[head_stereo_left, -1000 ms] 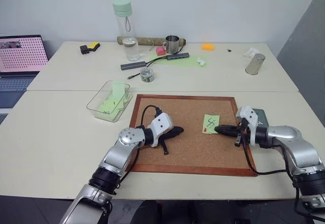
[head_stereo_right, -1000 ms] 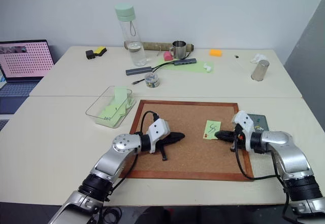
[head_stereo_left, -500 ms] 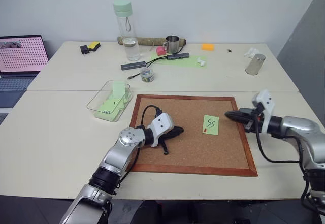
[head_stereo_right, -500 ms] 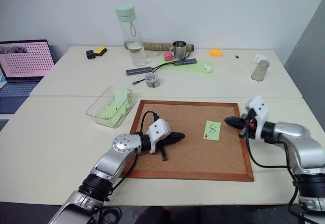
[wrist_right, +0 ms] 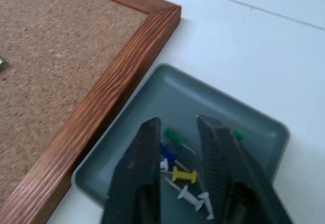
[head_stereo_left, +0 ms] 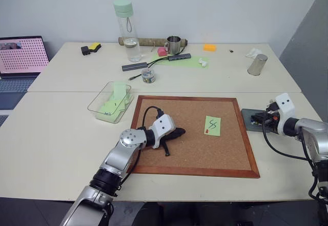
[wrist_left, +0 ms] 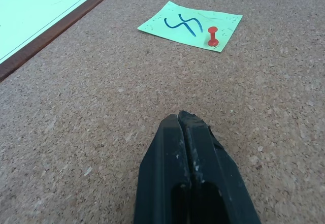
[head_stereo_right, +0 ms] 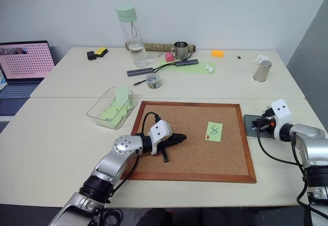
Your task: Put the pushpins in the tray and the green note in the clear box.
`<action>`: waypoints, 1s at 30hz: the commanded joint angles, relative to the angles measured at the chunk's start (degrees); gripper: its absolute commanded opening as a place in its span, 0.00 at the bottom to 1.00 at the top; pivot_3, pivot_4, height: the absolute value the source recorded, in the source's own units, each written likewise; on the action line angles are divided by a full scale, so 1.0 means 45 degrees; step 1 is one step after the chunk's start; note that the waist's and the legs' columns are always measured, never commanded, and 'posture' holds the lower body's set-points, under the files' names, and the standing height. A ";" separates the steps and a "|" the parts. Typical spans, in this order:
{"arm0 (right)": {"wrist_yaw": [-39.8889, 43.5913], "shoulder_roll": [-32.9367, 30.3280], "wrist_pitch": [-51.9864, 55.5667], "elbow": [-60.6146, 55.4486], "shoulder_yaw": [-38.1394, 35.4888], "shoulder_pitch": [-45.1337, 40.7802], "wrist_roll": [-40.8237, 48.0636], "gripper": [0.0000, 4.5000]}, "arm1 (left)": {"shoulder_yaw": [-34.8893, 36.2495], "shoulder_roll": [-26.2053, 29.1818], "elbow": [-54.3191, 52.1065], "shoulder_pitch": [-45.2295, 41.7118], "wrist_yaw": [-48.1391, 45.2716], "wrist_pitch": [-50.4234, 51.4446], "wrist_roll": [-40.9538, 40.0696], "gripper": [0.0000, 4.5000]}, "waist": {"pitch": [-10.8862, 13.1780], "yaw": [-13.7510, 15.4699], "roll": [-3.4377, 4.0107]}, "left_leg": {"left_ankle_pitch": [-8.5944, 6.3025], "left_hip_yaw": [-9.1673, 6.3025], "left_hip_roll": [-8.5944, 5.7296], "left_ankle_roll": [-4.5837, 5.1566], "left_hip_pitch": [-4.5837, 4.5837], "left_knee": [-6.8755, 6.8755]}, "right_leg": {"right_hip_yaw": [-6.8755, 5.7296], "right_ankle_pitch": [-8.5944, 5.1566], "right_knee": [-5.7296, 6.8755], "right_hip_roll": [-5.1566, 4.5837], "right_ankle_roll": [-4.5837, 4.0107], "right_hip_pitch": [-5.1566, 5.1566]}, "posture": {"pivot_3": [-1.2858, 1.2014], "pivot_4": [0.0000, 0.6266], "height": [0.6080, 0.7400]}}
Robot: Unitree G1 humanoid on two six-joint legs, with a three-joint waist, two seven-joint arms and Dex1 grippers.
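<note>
1. Two pale tables [head_stereo_left: 61, 134] are standing pushed together against a white wall, and a grey panel is rising at the right edge.
2. A corkboard [head_stereo_left: 195, 170] is lying near the front table's front edge; the clear box [head_stereo_left: 100, 99], holding pale green slips, is sitting just off the board's far left corner.
3. The back table is carrying a bottle [head_stereo_left: 127, 31], a mug [head_stereo_left: 173, 45] and a steel cup [head_stereo_left: 257, 64]; a laptop [head_stereo_left: 20, 57] is standing off its left edge.
4. The green note [head_stereo_left: 212, 125] is lying on the board toward its right edge, with a red pushpin [wrist_left: 213, 35] standing in one corner of it.
5. The tray [wrist_right: 264, 132] is sitting on the table just beside the board's right frame.
6. The left wrist view is showing the squiggle on the note and the red pin clearly; the head views are giving only a red dot.
7. The right wrist view is showing pins lying in the tray: green [wrist_right: 175, 135], yellow, white and blue ones.
8. The left gripper [wrist_left: 185, 125] is hovering over the cork with its fingers pressed together, gripping nothing, well apart from the note.
9. The right gripper [wrist_right: 177, 125] is hovering over the tray with a narrow gap between its fingers, holding nothing; the green pin is lying in that gap.
</note>
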 commanded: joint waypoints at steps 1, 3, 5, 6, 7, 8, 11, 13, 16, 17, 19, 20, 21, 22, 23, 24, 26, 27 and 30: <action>-0.0002 -0.0184 -0.0174 -0.0428 -0.0227 -0.0335 -0.0028 0.48 | -0.0344 0.0273 0.0640 0.0376 -0.0111 0.0312 0.0557 0.00 | -0.0002 0.0003 -0.0001 | 0.0000 -0.0001 0.0000 0.0000 0.0000 0.0000 | -0.0002 0.0000 0.0000 0.0000 0.0000 0.0000 | 0.52 0.24 1.00; 0.0133 -0.0256 -0.0170 -0.0796 -0.0266 -0.0298 0.0028 0.59 | -0.0338 0.0276 0.0643 0.0380 -0.0107 0.0309 0.0551 0.00 | -0.0002 0.0008 -0.0001 | 0.0000 -0.0005 0.0000 0.0000 -0.0002 0.0000 | -0.0005 0.0000 -0.0001 0.0000 0.0000 0.0000 | 0.52 0.24 1.00; 0.0537 -0.0319 -0.0263 -0.1463 -0.0192 -0.0164 0.0199 0.69 | -0.0331 0.0286 0.0646 0.0388 -0.0112 0.0296 0.0546 0.00 | -0.0002 0.0006 -0.0001 | 0.0000 -0.0002 0.0000 0.0000 -0.0003 0.0000 | -0.0002 0.0000 -0.0002 0.0000 0.0000 0.0000 | 0.52 0.24 1.00; 0.1005 -0.0321 -0.0331 -0.2103 -0.0053 0.0039 0.0443 0.72 | -0.0331 0.0290 0.0647 0.0391 -0.0119 0.0287 0.0544 0.00 | -0.0003 0.0001 0.0001 | 0.0000 -0.0002 0.0000 0.0000 -0.0003 0.0000 | -0.0002 0.0000 -0.0002 0.0000 0.0000 0.0000 | 0.52 0.24 1.00; 0.1401 -0.0304 -0.0393 -0.2612 0.0076 0.0207 0.0645 0.76 | -0.0328 0.0297 0.0650 0.0391 -0.0130 0.0281 0.0540 0.00 | -0.0006 0.0000 0.0008 | 0.0000 -0.0002 0.0000 0.0001 -0.0002 0.0001 | -0.0001 0.0000 -0.0001 0.0000 0.0000 0.0000 | 0.52 0.24 1.00; 0.1830 -0.0292 -0.0435 -0.3232 0.0246 0.0425 0.0858 0.80 | -0.0331 0.0304 0.0652 0.0389 -0.0141 0.0270 0.0542 0.00 | -0.0009 -0.0004 0.0011 | 0.0000 -0.0006 0.0000 0.0001 -0.0004 -0.0001 | -0.0004 0.0000 -0.0001 0.0001 0.0000 -0.0001 | 0.52 0.24 1.00; 0.2080 0.0095 -0.0625 -0.4484 0.0772 0.0755 0.0910 0.80 | -0.0384 0.0340 0.0644 0.0371 -0.0208 0.0195 0.0576 0.00 | -0.0010 -0.0009 0.0010 | -0.0001 -0.0011 0.0003 0.0002 -0.0002 -0.0001 | -0.0007 0.0000 -0.0001 0.0005 0.0001 0.0001 | 0.52 0.24 1.00; 0.2189 0.0548 -0.0507 -0.4865 0.1539 0.0730 0.0854 0.80 | -0.0412 0.0332 0.0644 0.0335 -0.0219 0.0162 0.0596 0.00 | -0.0016 -0.0011 0.0000 | -0.0001 -0.0010 0.0003 0.0001 -0.0001 0.0000 | -0.0006 -0.0001 -0.0002 0.0005 0.0001 0.0003 | 0.52 0.24 1.00; 0.2522 0.0746 -0.0707 -0.4974 0.2306 0.0852 0.0563 0.80 | -0.0415 0.0311 0.0689 0.0261 -0.0213 0.0146 0.0600 0.00 | -0.0017 0.0002 -0.0002 | -0.0001 -0.0015 0.0002 0.0001 0.0000 0.0001 | -0.0009 -0.0001 -0.0002 0.0004 0.0001 0.0002 | 0.52 0.24 1.00; 0.2658 0.0760 -0.0876 -0.4971 0.2497 0.0951 0.0493 0.80 | -0.0415 0.0311 0.0689 0.0256 -0.0207 0.0142 0.0599 0.00 | -0.0017 0.0008 -0.0002 | -0.0001 -0.0016 0.0002 0.0001 0.0000 0.0001 | -0.0010 -0.0001 -0.0003 0.0004 0.0001 0.0002 | 0.52 0.24 1.00; 0.2823 0.0876 -0.0990 -0.4966 0.2760 0.1048 0.0507 0.80 | -0.0409 0.0317 0.0681 0.0259 -0.0193 0.0137 0.0598 0.00 | -0.0016 0.0012 -0.0003 | -0.0001 -0.0018 0.0001 0.0001 -0.0002 0.0002 | -0.0011 -0.0001 -0.0007 0.0003 0.0001 0.0002 | 0.52 0.24 1.00; 0.2850 0.0973 -0.1046 -0.4935 0.2853 0.1073 0.0521 0.80 | -0.0404 0.0329 0.0644 0.0296 -0.0179 0.0138 0.0596 0.00 | -0.0017 0.0014 -0.0003 | 0.0000 -0.0018 0.0001 0.0001 -0.0004 0.0001 | -0.0011 -0.0001 -0.0008 0.0003 0.0001 0.0002 | 0.52 0.24 1.00; 0.2832 0.1092 -0.1064 -0.4860 0.2911 0.1065 0.0544 0.80 | -0.0400 0.0341 0.0605 0.0334 -0.0167 0.0143 0.0595 0.00 | -0.0017 0.0008 -0.0003 | -0.0001 -0.0018 0.0001 0.0001 -0.0002 0.0001 | -0.0010 -0.0001 -0.0008 0.0003 0.0002 0.0002 | 0.52 0.24 1.00; 0.2835 0.1174 -0.1108 -0.4787 0.2957 0.1066 0.0551 0.80 | -0.0401 0.0353 0.0567 0.0376 -0.0158 0.0146 0.0598 0.00 | -0.0017 0.0007 -0.0002 | 0.0000 -0.0018 0.0001 0.0000 -0.0002 0.0002 | -0.0010 -0.0001 -0.0008 0.0003 0.0001 0.0002 | 0.52 0.24 1.00; 0.2852 0.1231 -0.1189 -0.4718 0.2999 0.1085 0.0550 0.80 | -0.0404 0.0363 0.0536 0.0410 -0.0152 0.0150 0.0602 0.00 | -0.0017 0.0004 -0.0002 | 0.0000 -0.0019 0.0001 0.0000 0.0001 0.0002 | -0.0010 -0.0001 -0.0006 0.0003 0.0001 0.0002 | 0.52 0.24 1.00; 0.2878 0.1272 -0.1251 -0.4676 0.3026 0.1104 0.0545 0.80 | -0.0406 0.0367 0.0518 0.0428 -0.0149 0.0157 0.0604 0.00 | -0.0017 0.0004 -0.0002 | 0.0000 -0.0020 0.0002 0.0000 0.0002 0.0001 | -0.0012 -0.0001 -0.0005 0.0004 0.0001 0.0002 | 0.52 0.24 1.00; 0.2892 0.1385 -0.1341 -0.4592 0.3062 0.1132 0.0530 0.76 | -0.0406 0.0369 0.0509 0.0437 -0.0142 0.0170 0.0609 0.00 | -0.0017 0.0001 -0.0002 | 0.0000 -0.0021 0.0002 0.0000 0.0003 0.0001 | -0.0012 -0.0001 -0.0005 0.0004 0.0001 0.0002 | 0.52 0.24 1.00; 0.2857 0.1474 -0.1400 -0.4506 0.3081 0.1121 0.0511 0.74 | -0.0407 0.0369 0.0509 0.0437 -0.0138 0.0175 0.0612 0.00 | -0.0017 0.0001 -0.0003 | 0.0000 -0.0020 0.0002 0.0000 0.0003 0.0001 | -0.0011 -0.0001 -0.0006 0.0004 0.0001 0.0002 | 0.52 0.24 1.00; 0.2730 0.1783 -0.1578 -0.4142 0.3191 0.1066 0.0412 0.63 | -0.0415 0.0356 0.0509 0.0438 -0.0127 0.0184 0.0624 0.00 | -0.0017 -0.0001 -0.0003 | 0.0000 -0.0020 0.0001 0.0000 0.0003 0.0001 | -0.0011 -0.0001 -0.0006 0.0004 0.0001 0.0002 | 0.52 0.24 1.00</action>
